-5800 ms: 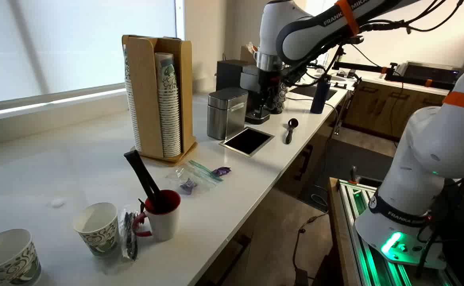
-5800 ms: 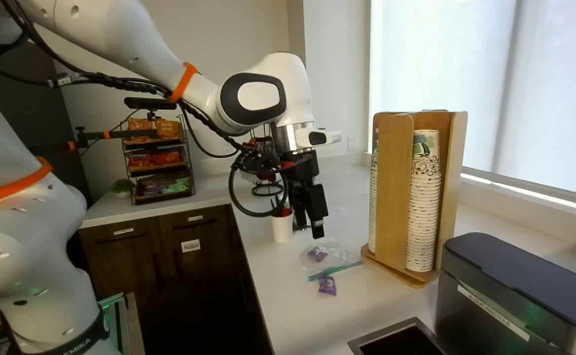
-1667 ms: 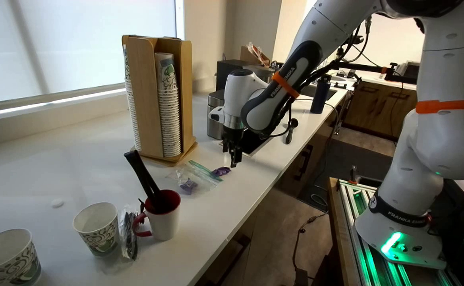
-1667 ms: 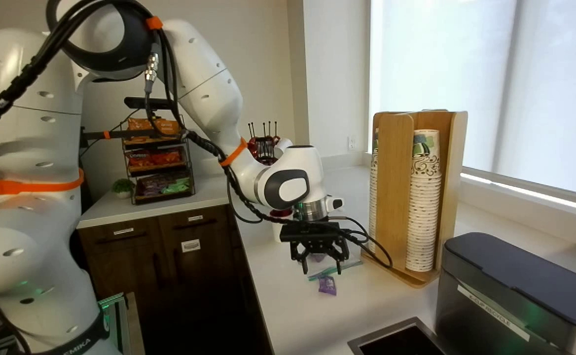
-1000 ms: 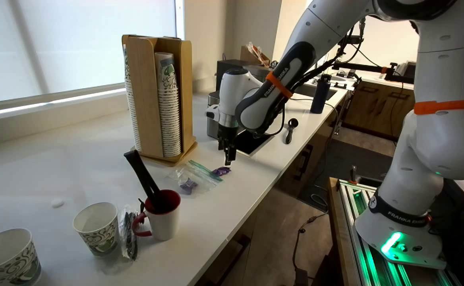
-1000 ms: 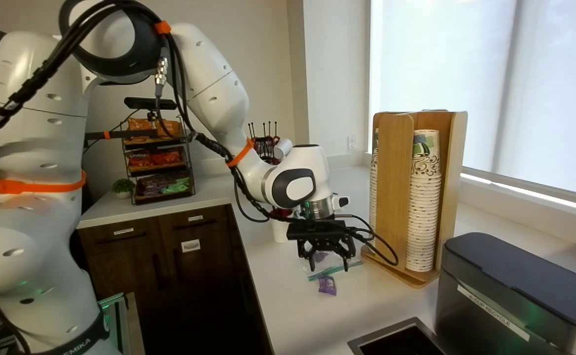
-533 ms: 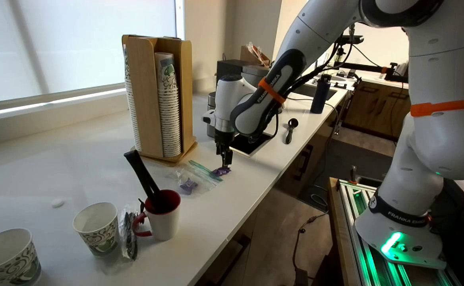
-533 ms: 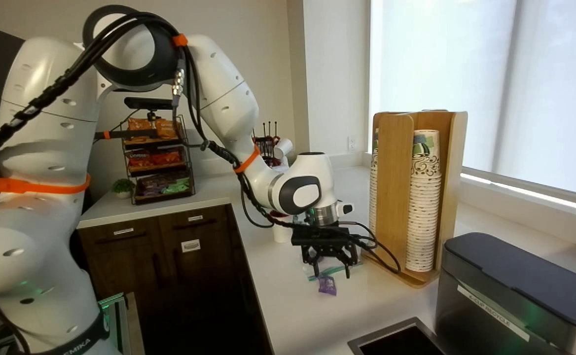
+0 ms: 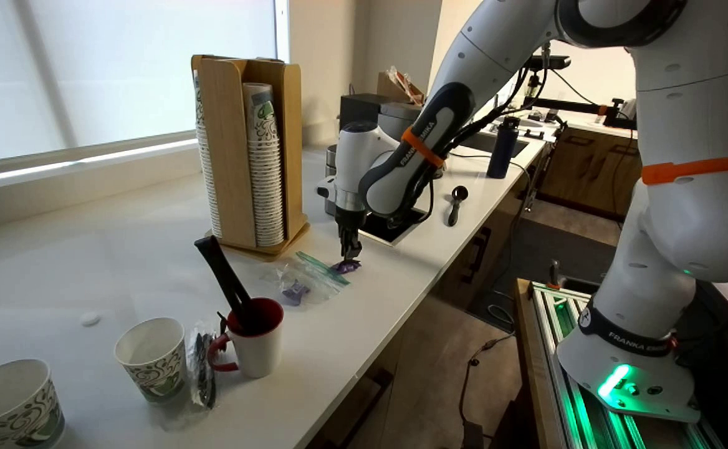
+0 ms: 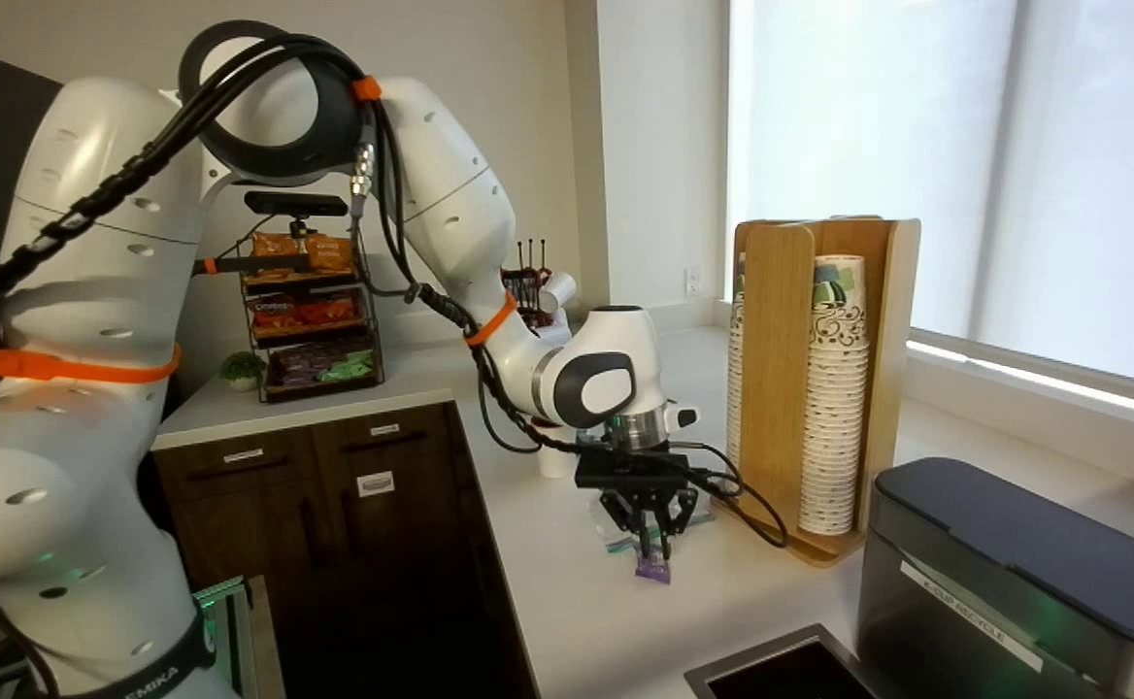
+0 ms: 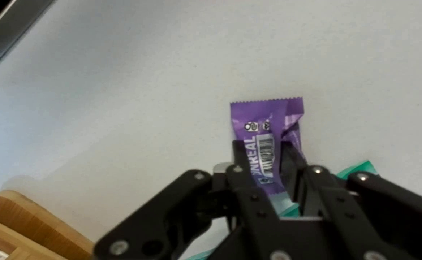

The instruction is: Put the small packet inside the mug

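The small packet is purple [image 11: 258, 112] and lies on the white counter at the zip edge of a clear bag. My gripper [image 11: 262, 145] points down at it, one finger against each side, and the packet is creased between them: shut on it. Both exterior views show the packet [image 9: 348, 268] [image 10: 653, 573] low at the fingertips of the gripper [image 10: 655, 553], at counter level. Nearer the camera in an exterior view stands the upright mug [image 9: 261, 354], whitish with a dark red rim and handle. Black handles [image 9: 227, 274] stick out of it. Elsewhere the arm partly covers the mug [image 10: 555, 462].
A clear zip bag [image 9: 314, 284] with another purple packet [image 9: 295, 291] lies between gripper and mug. By the mug are a wrapped black item [image 9: 202, 368] and two paper cups [image 9: 152, 358] [image 9: 18, 405]. A wooden cup holder [image 10: 776, 388] and steel bin [image 10: 1023, 582] stand nearby.
My gripper has come down onto the purple packet and its fingers have drawn together around it. The packet has shifted slightly. The mug and bag have stayed in place.
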You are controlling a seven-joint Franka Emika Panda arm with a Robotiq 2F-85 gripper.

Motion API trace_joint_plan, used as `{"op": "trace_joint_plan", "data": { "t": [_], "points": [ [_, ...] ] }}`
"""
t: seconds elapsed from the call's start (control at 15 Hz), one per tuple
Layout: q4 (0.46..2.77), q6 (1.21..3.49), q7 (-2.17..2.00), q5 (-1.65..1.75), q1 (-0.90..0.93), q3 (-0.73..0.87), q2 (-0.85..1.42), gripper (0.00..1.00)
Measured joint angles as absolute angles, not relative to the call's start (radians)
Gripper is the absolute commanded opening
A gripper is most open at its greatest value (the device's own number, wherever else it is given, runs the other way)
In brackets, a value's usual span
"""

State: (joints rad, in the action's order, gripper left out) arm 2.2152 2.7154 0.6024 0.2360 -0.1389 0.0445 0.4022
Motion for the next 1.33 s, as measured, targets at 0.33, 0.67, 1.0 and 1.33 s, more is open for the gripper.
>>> {"op": "trace_joint_plan", "data": {
  "t": [0.33,0.67,1.0,1.33],
  "points": [
    [2.210,2.715,0.595,0.238,-0.139,0.045,0.406,0.00],
    [2.250,2.714,0.638,0.239,-0.150,0.001,0.348,0.00],
    [2.416,2.725,0.753,0.237,-0.137,-0.062,0.116,0.00],
    [2.477,2.723,0.849,0.198,-0.027,-0.103,-0.030,0.00]
  ]
}}
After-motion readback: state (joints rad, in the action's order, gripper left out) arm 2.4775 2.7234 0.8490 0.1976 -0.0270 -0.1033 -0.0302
